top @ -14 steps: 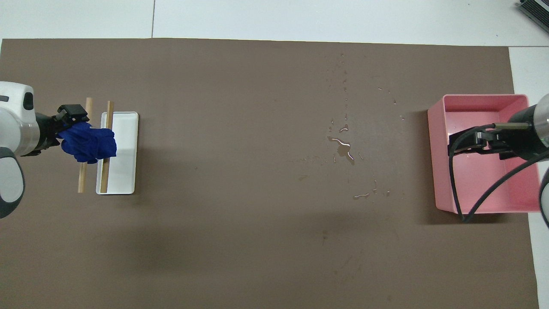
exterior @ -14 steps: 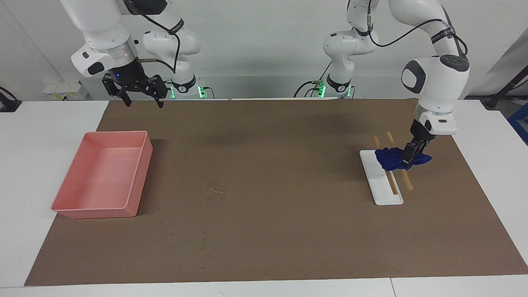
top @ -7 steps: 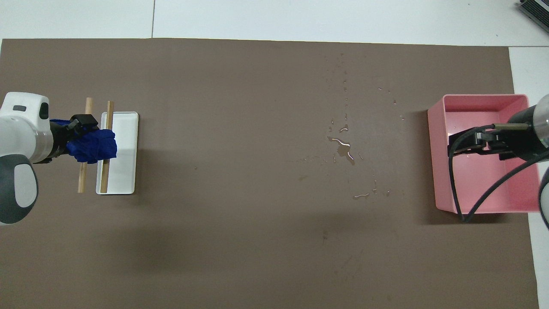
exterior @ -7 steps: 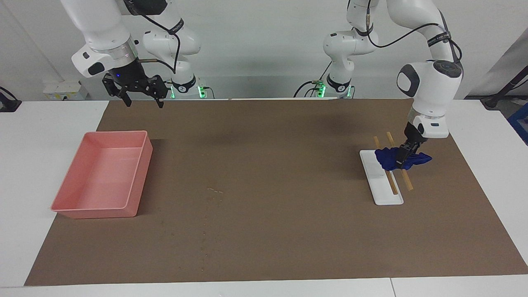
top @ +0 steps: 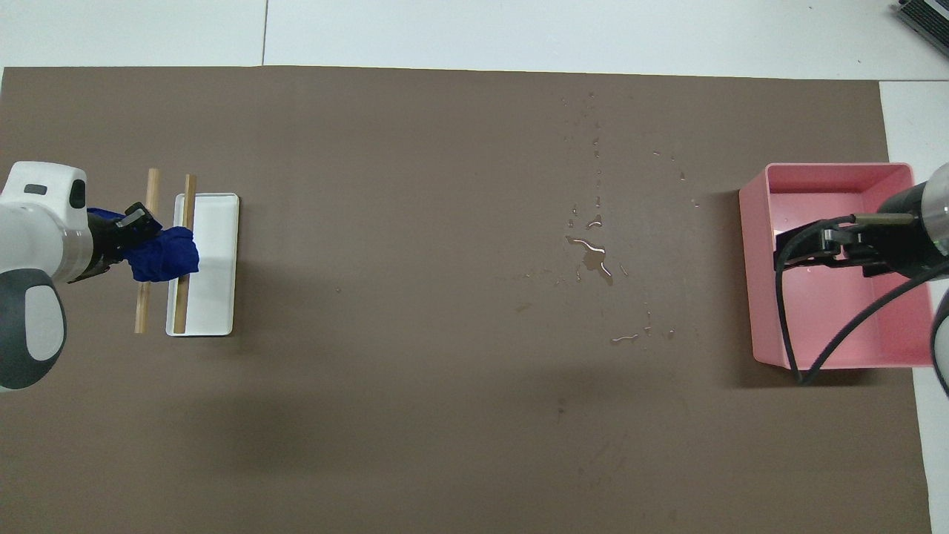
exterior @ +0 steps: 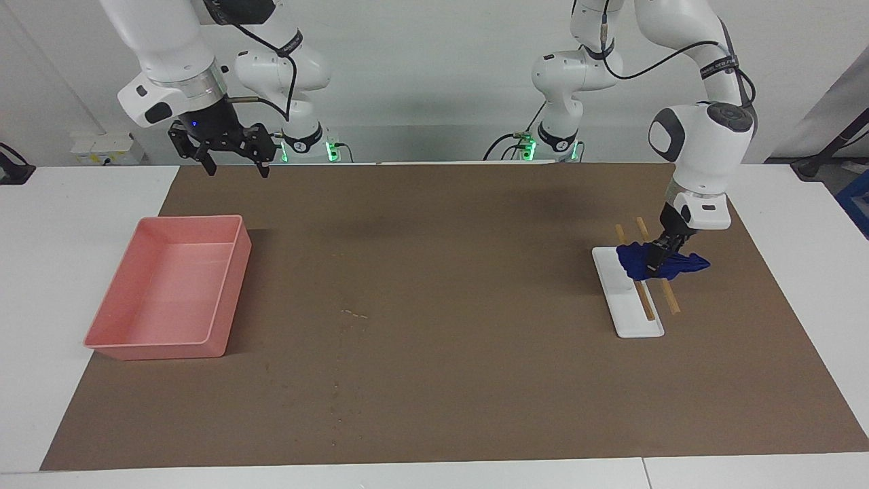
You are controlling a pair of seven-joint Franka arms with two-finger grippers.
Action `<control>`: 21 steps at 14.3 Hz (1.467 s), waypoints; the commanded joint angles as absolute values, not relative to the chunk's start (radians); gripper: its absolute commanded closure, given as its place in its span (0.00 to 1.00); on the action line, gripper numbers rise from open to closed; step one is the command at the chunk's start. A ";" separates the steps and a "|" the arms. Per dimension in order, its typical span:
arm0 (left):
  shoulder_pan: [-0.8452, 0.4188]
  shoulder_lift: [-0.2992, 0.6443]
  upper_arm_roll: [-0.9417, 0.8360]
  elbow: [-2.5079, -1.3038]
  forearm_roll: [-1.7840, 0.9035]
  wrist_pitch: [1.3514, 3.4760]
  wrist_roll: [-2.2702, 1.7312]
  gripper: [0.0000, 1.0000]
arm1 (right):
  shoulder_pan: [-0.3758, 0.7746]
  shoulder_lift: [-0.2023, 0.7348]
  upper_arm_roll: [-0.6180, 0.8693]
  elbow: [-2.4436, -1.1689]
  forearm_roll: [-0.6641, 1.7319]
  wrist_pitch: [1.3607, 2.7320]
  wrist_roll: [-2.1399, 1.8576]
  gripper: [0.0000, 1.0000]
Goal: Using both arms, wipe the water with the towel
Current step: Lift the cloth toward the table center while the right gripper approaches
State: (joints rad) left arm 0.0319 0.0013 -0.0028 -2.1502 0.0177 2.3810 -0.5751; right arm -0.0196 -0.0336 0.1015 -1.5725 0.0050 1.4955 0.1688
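Note:
The navy blue towel point(exterior: 687, 262) lies bunched across two wooden sticks point(exterior: 669, 296) and the end of the white tray point(exterior: 635, 319) nearer the robots, at the left arm's end of the table. My left gripper point(exterior: 656, 263) reaches down into the towel point(top: 169, 256) and is closing on it; the towel still rests on the sticks. The water point(top: 593, 256) is a thin streak with scattered droplets on the brown mat, toward the right arm's end, faint in the facing view point(exterior: 353, 314). My right gripper point(exterior: 236, 165) hangs open and empty, raised high near the pink bin.
A pink bin point(exterior: 232, 285) stands at the right arm's end of the table; in the overhead view the right gripper point(top: 787, 252) and its cable cover part of the bin point(top: 758, 297). The sticks point(top: 141, 311) lie alongside the tray point(top: 215, 297).
The left arm's wrist has swung more upright over the towel and shifted slightly toward the tray; the towel has bunched a little tighter. The right arm has not moved.

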 commanded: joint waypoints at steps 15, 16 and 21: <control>-0.052 0.029 -0.107 -1.746 -0.032 1.813 -1.453 1.00 | 0.021 -0.040 0.115 -1.608 0.108 1.595 0.604 0.00; -0.081 0.029 -0.133 -1.743 -0.049 1.824 -1.568 1.00 | 0.037 -0.032 0.115 -1.608 0.136 1.624 0.700 0.00; -0.240 0.031 -0.189 -1.729 -0.072 1.896 -1.952 1.00 | 0.106 0.021 0.114 -1.595 0.314 1.752 1.124 0.01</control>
